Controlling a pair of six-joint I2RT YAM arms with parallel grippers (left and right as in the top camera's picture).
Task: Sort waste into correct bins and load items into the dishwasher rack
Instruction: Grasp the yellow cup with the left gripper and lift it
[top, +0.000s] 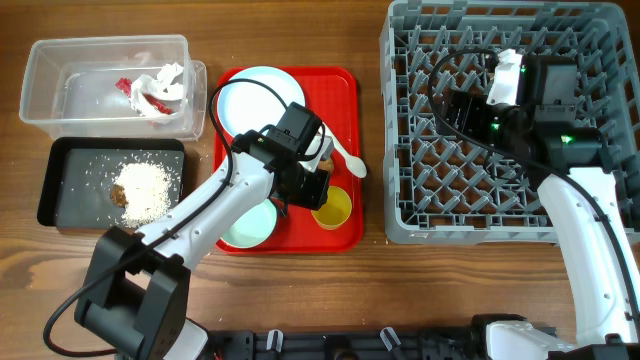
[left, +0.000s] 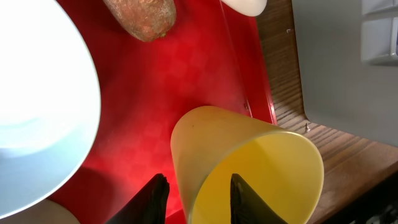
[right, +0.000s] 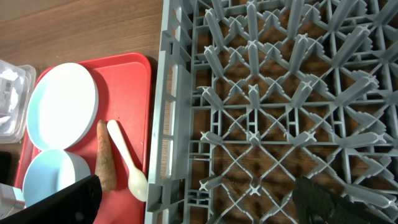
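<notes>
While both arms hung over the wooden desk (top: 300, 300), it carried 2 bins (clear tub (top: 40, 90), black tray (top: 60, 190)), 1 rack (top: 400, 235), 1 red tray (top: 345, 90).
Left end effector (left: 199, 186): fingers apart, straddled wall of yellow cup (left: 267, 168) on red tray. Right end effector (right: 199, 205) gaped empty above rack. Red tray held 1 plate (top: 250, 100), 1 bowl (top: 250, 225), 1 spoon (top: 350, 160), 1 carrot stick (right: 104, 155).

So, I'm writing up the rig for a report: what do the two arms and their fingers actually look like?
Both arms match: the left arm and right arm have smooth white links between black joints, with a thin black cable looping to each wrist. Small green lights glow on the right one. The fingers are plain matte black.
</notes>
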